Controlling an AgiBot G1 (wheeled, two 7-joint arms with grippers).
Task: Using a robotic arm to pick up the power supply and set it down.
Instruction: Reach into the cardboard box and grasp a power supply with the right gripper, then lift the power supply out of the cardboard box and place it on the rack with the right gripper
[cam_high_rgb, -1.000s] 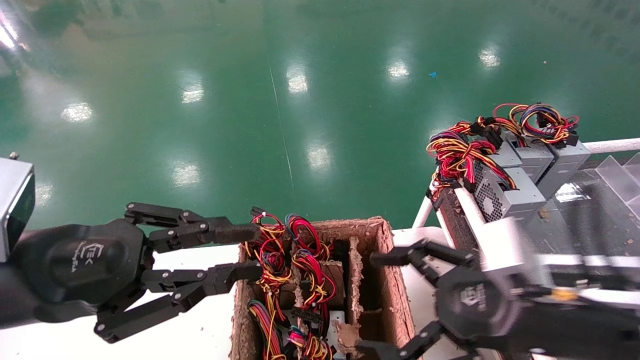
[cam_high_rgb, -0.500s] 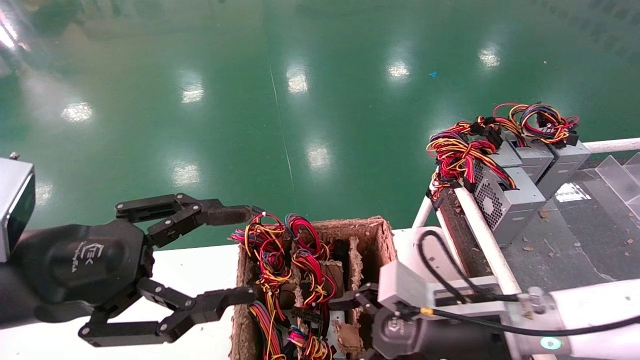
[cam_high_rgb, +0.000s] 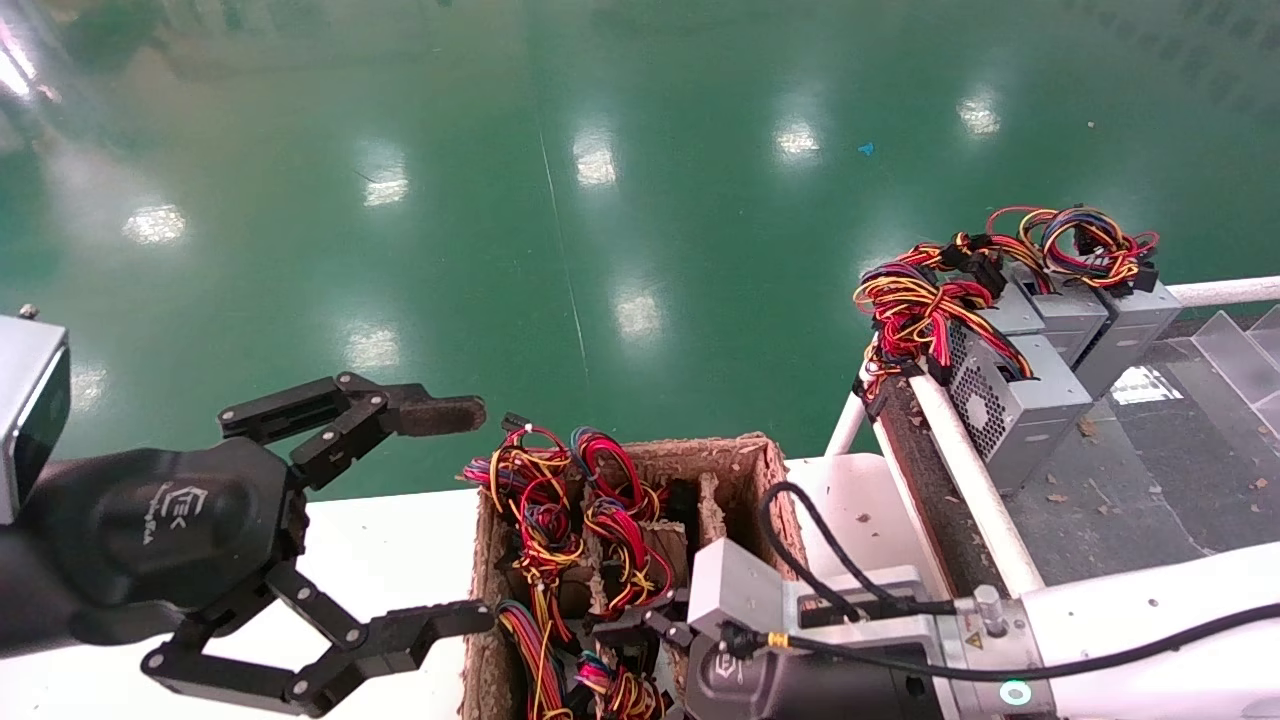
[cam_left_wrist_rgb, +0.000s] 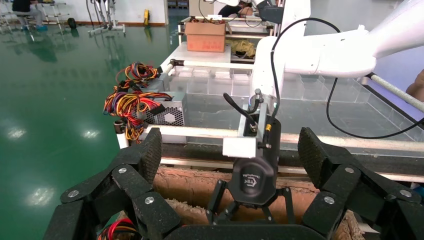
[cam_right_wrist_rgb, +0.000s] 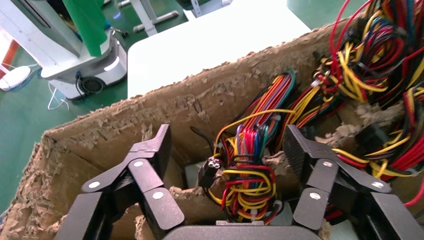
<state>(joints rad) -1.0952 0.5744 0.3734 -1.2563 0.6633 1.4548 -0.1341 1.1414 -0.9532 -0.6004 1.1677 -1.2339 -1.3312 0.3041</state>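
right claw (cam_high_rgb: 630, 640) now lower, over the box's (cam_high_rgb: 770, 470) wires; left claw (cam_high_rgb: 455, 515) wider apart.

Colour reference: wiring, enclosure and gripper finishes

Wire bundle (cam_right_wrist_rgb: 250, 170) between the black right gripper (cam_right_wrist_rgb: 230, 150) fingers: red, yellow, orange, black, some blue. Cardboard box (cam_right_wrist_rgb: 150, 115) around it: ragged brown. Power supply (cam_high_rgb: 1010, 395) on the rack beyond: grey, perforated vent. Left gripper (cam_high_rgb: 440, 520): black, white logo. Floor (cam_high_rgb: 600, 150): glossy green.
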